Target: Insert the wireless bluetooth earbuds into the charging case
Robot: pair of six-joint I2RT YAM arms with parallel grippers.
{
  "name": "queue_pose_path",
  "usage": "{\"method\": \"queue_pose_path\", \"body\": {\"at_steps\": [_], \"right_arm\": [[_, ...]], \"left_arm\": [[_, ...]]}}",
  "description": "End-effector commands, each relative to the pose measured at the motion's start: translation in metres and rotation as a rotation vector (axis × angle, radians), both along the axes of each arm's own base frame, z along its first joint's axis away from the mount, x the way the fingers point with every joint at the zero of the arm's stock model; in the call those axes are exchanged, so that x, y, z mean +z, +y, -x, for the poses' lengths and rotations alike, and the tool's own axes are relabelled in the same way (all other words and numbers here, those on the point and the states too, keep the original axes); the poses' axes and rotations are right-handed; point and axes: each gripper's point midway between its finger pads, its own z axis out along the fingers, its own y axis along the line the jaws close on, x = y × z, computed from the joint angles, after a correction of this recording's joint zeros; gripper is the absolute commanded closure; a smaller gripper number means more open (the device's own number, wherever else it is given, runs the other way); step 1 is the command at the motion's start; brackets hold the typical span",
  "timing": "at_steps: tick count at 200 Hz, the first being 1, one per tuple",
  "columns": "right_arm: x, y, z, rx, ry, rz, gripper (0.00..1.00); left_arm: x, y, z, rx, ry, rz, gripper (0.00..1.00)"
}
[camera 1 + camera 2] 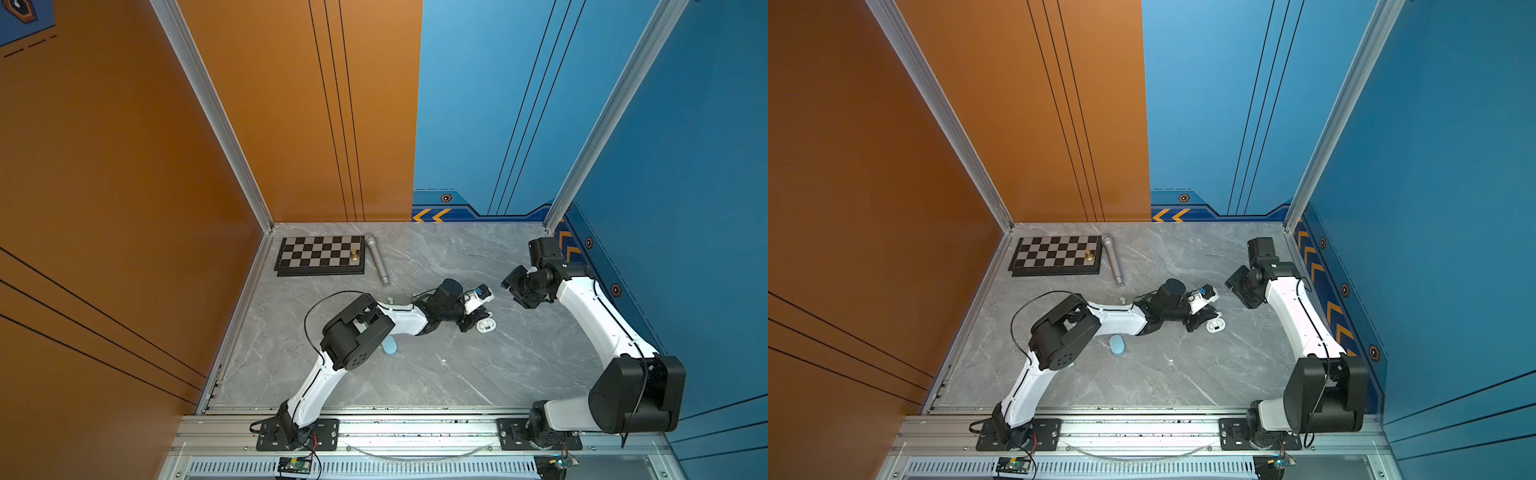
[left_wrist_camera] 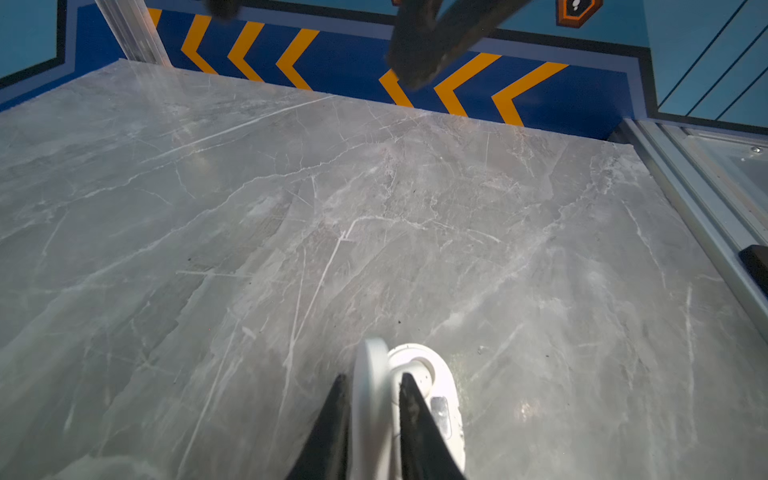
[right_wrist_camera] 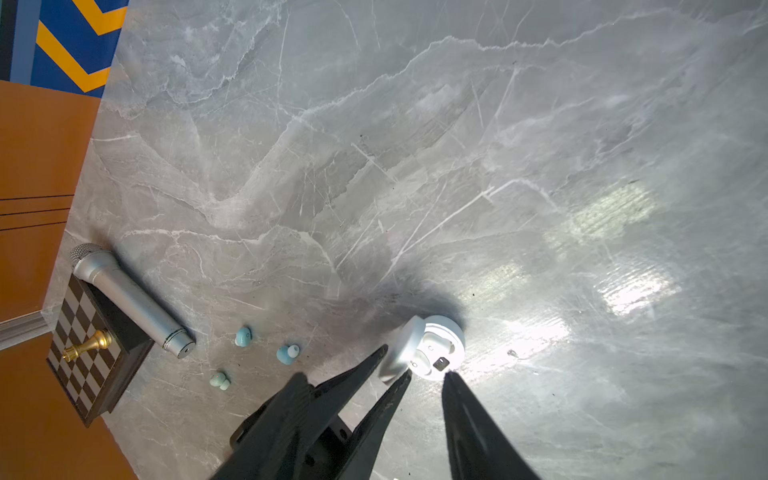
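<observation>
- You're working at the white charging case, which sits open in the middle of the table. White buds look seated in its wells, so I'd judge this case is nearly done.
- Your left gripper stands narrow, with one finger on each side of the raised lid. You can't tell whether it pinches the lid or only brackets it.
- Your right gripper hangs above the table beyond the case, its jaws parted and empty.
- Loose buds lie near the microphone: a pale blue earbud, a second blue one and a mint earbud. None of them touch.
- The likely next move is to fold the lid down without shoving the case, then go for the blue pair. The pale blue case looks shut, so it would need opening first.
- Several things are hard to make out:
  - You can't count how many buds sit in the white case.
  - The blue case is partly under your left arm's elbow.
  - No mint case shows anywhere.
  - In the right wrist view, dark fingers crowd the lower edge and you can't tell which gripper each belongs to.
</observation>
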Motion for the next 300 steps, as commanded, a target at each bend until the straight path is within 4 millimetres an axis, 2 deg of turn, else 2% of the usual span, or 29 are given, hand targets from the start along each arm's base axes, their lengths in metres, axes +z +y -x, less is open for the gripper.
{"method": "queue_pose_path", "body": {"at_steps": [1, 18, 32, 45, 60, 76, 78, 79, 80, 82, 103, 113, 129, 142, 160, 170, 185, 198, 206, 219, 231, 236, 258, 300], "right_arm": [[0.003, -0.001, 0.012, 0.016, 0.008, 0.001, 0.45], [0.002, -0.002, 0.012, 0.017, 0.009, 0.002, 0.45], [0.002, -0.005, 0.012, 0.018, 0.008, 0.021, 0.46], [0.002, -0.012, 0.012, 0.018, 0.003, 0.068, 0.47], [0.005, -0.021, 0.012, 0.03, -0.011, 0.136, 0.48], [0.011, -0.026, 0.013, 0.074, -0.029, 0.175, 0.44], [0.012, -0.026, 0.014, 0.084, -0.031, 0.18, 0.43], [0.012, -0.026, 0.014, 0.09, -0.032, 0.183, 0.42], [0.012, -0.026, 0.014, 0.095, -0.034, 0.185, 0.42], [0.012, -0.026, 0.014, 0.1, -0.033, 0.188, 0.39], [0.018, -0.029, 0.018, 0.186, -0.057, 0.253, 0.16], [0.024, -0.036, 0.019, 0.184, -0.077, 0.295, 0.0], [0.037, -0.051, 0.019, 0.131, -0.135, 0.377, 0.0], [0.048, -0.071, 0.023, 0.015, -0.174, 0.435, 0.0], [0.056, -0.087, 0.027, -0.098, -0.248, 0.351, 0.0], [0.055, -0.087, 0.027, -0.117, -0.305, 0.253, 0.0], [0.051, -0.077, 0.027, -0.111, -0.365, 0.104, 0.0], [0.041, -0.064, 0.034, -0.084, -0.305, 0.076, 0.06], [0.03, -0.054, 0.039, -0.045, -0.238, 0.083, 0.08], [0.011, -0.04, 0.049, 0.006, -0.112, 0.103, 0.1], [-0.001, -0.023, 0.053, 0.056, -0.026, 0.109, 0.11], [-0.005, -0.017, 0.052, 0.072, -0.007, 0.121, 0.11], [-0.02, 0.007, 0.049, 0.117, 0.055, 0.159, 0.08], [-0.054, 0.043, 0.039, 0.215, 0.178, 0.188, 0.05]], "left_arm": [[-0.009, -0.002, 0.008, -0.03, 0.016, 0.001, 0.77], [-0.007, -0.001, 0.007, -0.023, 0.02, 0.005, 0.77], [0.003, 0.001, 0.005, -0.007, 0.019, 0.019, 0.76], [0.023, 0.006, 0.002, 0.013, 0.013, 0.044, 0.72], [0.055, 0.016, -0.001, 0.034, 0.008, 0.086, 0.61], [0.099, 0.032, -0.002, 0.041, 0.015, 0.147, 0.43], [0.104, 0.034, -0.002, 0.043, 0.016, 0.153, 0.33], [0.107, 0.035, -0.003, 0.044, 0.016, 0.156, 0.17], [0.109, 0.037, -0.003, 0.044, 0.018, 0.157, 0.08], [0.115, 0.039, -0.002, 0.042, 0.019, 0.164, 0.01], [0.154, 0.066, -0.007, 0.094, 0.045, 0.171, 0.02], [0.167, 0.082, -0.015, 0.173, 0.046, 0.151, 0.02], [0.19, 0.118, -0.035, 0.385, 0.006, 0.105, 0.02], [0.207, 0.156, -0.054, 0.6, -0.012, 0.057, 0.02], [0.222, 0.21, -0.069, 0.811, 0.041, 0.001, 0.02], [0.221, 0.231, -0.066, 0.804, 0.115, -0.032, 0.02], [0.222, 0.246, -0.054, 0.666, 0.265, 0.01, 0.02], [0.226, 0.253, -0.044, 0.543, 0.391, 0.132, 0.02], [0.228, 0.26, -0.044, 0.52, 0.436, 0.223, 0.02], [0.22, 0.275, -0.047, 0.552, 0.488, 0.319, 0.02], [0.222, 0.286, -0.047, 0.579, 0.512, 0.409, 0.02], [0.211, 0.289, -0.045, 0.597, 0.546, 0.419, 0.02], [0.197, 0.297, -0.036, 0.632, 0.592, 0.371, 0.02], [0.182, 0.297, -0.017, 0.641, 0.605, 0.253, 0.02]]}}
